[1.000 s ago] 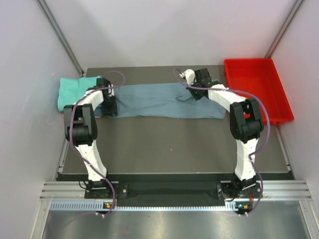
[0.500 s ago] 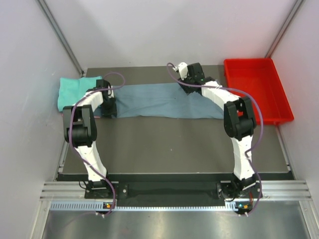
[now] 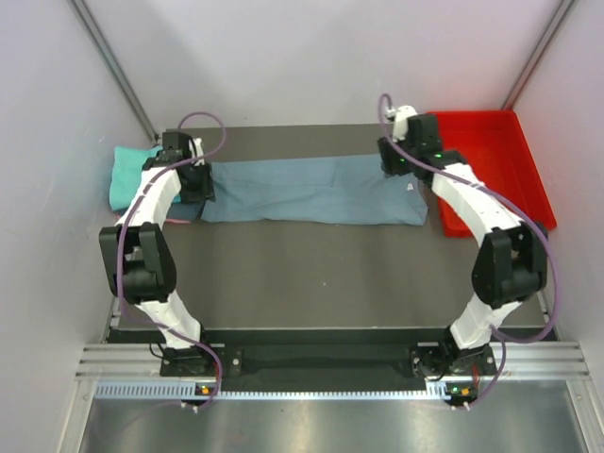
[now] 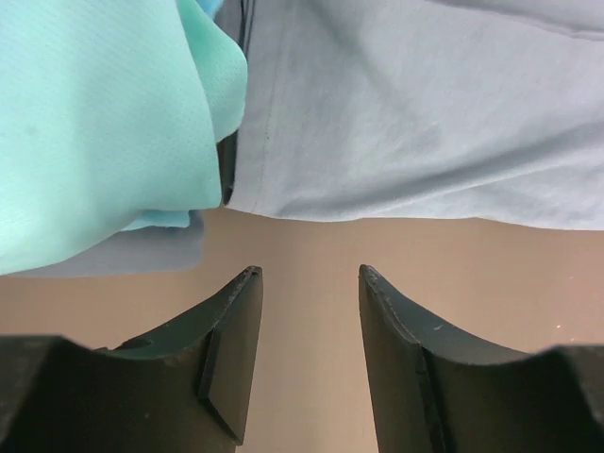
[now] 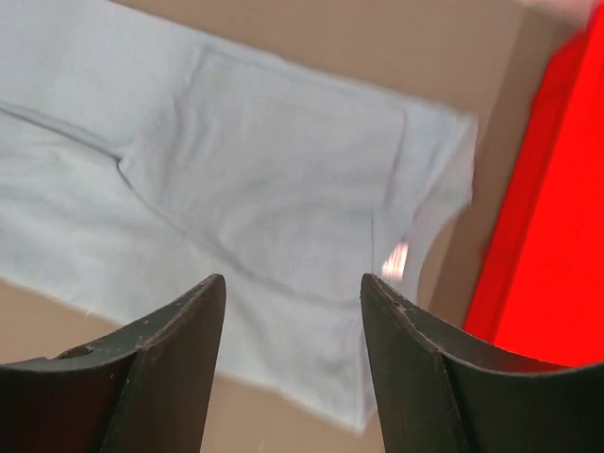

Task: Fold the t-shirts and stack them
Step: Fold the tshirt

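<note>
White arms [image 3: 159, 186] carry black joints [image 3: 140, 261], looping purple cables [image 3: 202, 114] and dark fingers [image 4: 231, 351].

The long grey-blue cloth t-shirt [image 3: 311, 189] looks soft and matt. The bright teal cloth t-shirt [image 4: 94, 123] shows a tiny bumpy knit. The red plastic tray [image 3: 514, 160] is smooth and shiny.

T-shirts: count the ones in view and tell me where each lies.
2 for certain. The grey-blue t-shirt lies spread along the far side; the teal t-shirt sits at its left end. A bluish layer under the teal may be a third.
</note>
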{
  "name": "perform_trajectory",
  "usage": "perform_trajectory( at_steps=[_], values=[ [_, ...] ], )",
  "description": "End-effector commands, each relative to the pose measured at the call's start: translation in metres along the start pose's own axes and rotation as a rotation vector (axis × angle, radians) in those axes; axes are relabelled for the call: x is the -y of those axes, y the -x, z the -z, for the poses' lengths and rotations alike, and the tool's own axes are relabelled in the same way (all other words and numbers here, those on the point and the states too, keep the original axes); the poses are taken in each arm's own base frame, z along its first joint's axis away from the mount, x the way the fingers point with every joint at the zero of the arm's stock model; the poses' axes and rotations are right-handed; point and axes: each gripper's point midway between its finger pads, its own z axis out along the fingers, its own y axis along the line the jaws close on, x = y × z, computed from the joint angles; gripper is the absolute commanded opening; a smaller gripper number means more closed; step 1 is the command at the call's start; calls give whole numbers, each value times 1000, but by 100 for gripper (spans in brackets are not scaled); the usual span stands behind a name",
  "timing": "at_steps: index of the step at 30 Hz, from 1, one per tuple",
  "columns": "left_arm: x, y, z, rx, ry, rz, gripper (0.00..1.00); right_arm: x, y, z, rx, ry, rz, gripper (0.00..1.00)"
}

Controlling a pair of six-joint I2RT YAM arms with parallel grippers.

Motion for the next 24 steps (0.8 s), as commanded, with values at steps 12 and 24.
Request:
perform_trajectory(
  at_steps=[12,24],
  values=[
    [-6,0,-43,-86,5,20,55,-10,-146,21,-299,125,-395,58],
    [-26,3,-65,-102,112,-1,54,-5,-149,17,-295,123,-415,58]
  ],
)
